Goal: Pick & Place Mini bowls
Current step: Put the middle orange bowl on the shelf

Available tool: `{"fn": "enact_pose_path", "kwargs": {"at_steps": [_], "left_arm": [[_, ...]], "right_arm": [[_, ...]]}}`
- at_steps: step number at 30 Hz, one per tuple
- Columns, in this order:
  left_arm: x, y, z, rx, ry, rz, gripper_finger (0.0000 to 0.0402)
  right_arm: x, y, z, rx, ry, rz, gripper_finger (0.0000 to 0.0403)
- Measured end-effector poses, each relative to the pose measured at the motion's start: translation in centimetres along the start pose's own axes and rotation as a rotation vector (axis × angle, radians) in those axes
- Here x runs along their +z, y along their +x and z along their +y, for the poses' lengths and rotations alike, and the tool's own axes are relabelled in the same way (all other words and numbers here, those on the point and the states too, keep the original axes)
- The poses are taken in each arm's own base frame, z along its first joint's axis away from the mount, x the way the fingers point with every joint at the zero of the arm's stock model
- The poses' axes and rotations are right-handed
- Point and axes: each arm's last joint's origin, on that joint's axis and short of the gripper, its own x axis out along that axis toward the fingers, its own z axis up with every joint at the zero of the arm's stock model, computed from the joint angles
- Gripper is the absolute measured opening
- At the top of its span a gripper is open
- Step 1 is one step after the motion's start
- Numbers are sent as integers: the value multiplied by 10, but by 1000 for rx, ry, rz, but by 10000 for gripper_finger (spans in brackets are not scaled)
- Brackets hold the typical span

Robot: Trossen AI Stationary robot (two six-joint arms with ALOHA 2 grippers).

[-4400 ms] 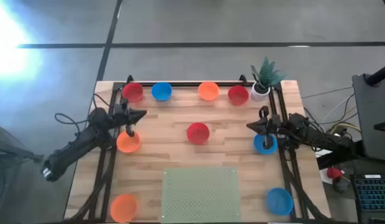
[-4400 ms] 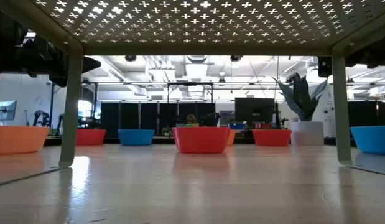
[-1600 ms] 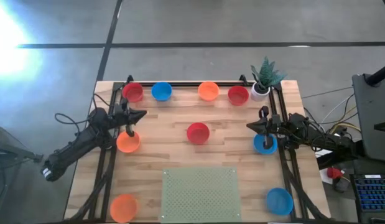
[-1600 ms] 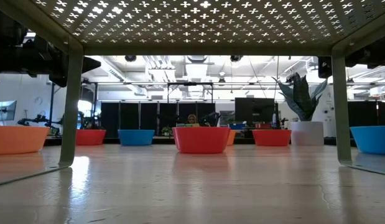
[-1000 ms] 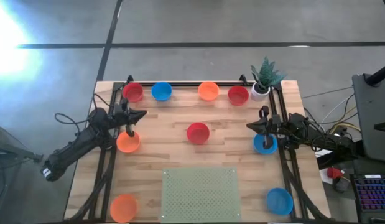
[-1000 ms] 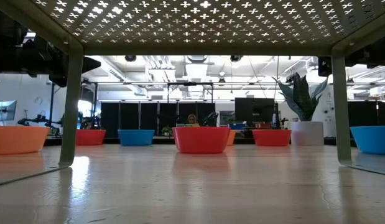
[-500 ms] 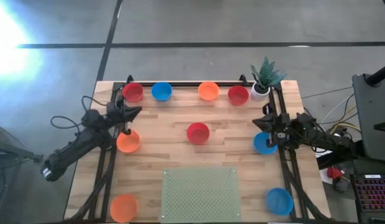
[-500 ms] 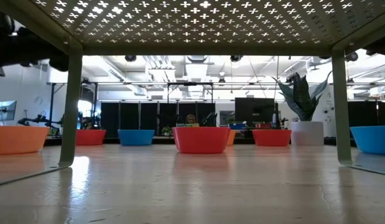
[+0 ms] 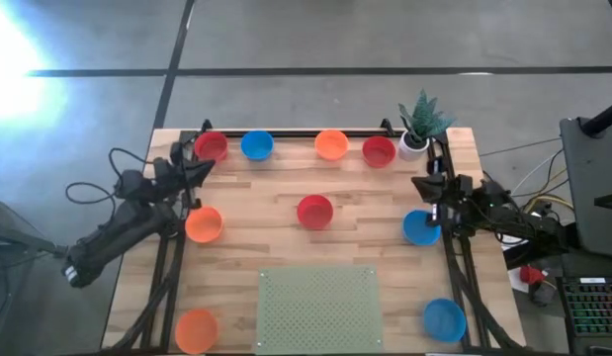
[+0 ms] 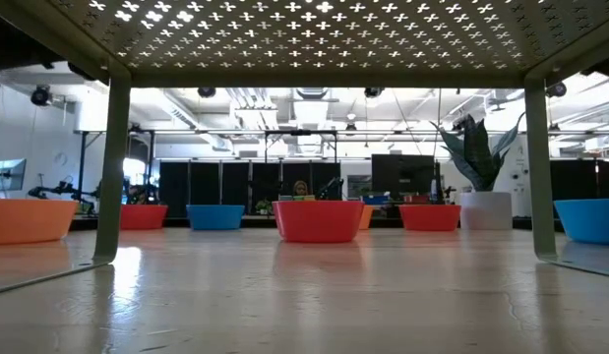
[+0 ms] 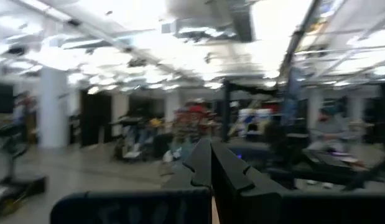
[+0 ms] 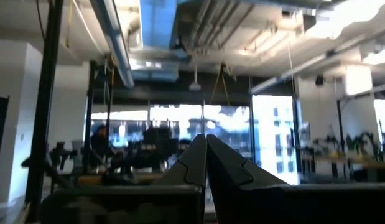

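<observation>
While the small glossy plastic mini bowls (image 9: 314,211) sit scattered untouched on the wooden desk (image 9: 276,247), the left pincer (image 9: 203,165) and right pincer (image 9: 421,185) hover closed and empty at its sides, so picking apparently hasn't begun: opening and descending onto a bowl comes next.

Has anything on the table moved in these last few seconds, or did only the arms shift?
Only the arms shifted. The left gripper, shut and empty, swung from over the orange plastic bowl toward the table's back edge. The right gripper, also shut, drew back toward its own side above the blue plastic bowl. All nine bowls and the potted plant stayed put.
</observation>
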Motion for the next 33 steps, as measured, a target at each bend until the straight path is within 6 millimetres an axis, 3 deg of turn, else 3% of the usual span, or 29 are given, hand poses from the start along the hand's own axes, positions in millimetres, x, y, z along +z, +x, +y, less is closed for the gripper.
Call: {"fn": "enact_pose_path", "kwargs": {"at_steps": [7, 14, 26, 33], "left_arm": [[24, 8, 0, 44, 20, 154, 0], [53, 16, 2, 129, -4, 276, 0], [88, 31, 2, 148, -154, 280, 0], [95, 31, 1, 149, -194, 255, 0]], "right_arm": [[9, 2, -1, -47, 10, -44, 8], [32, 11, -1, -80, 12, -54, 8], [84, 40, -4, -237, 92, 165, 8], [102, 63, -5, -286, 146, 330, 8]]}}
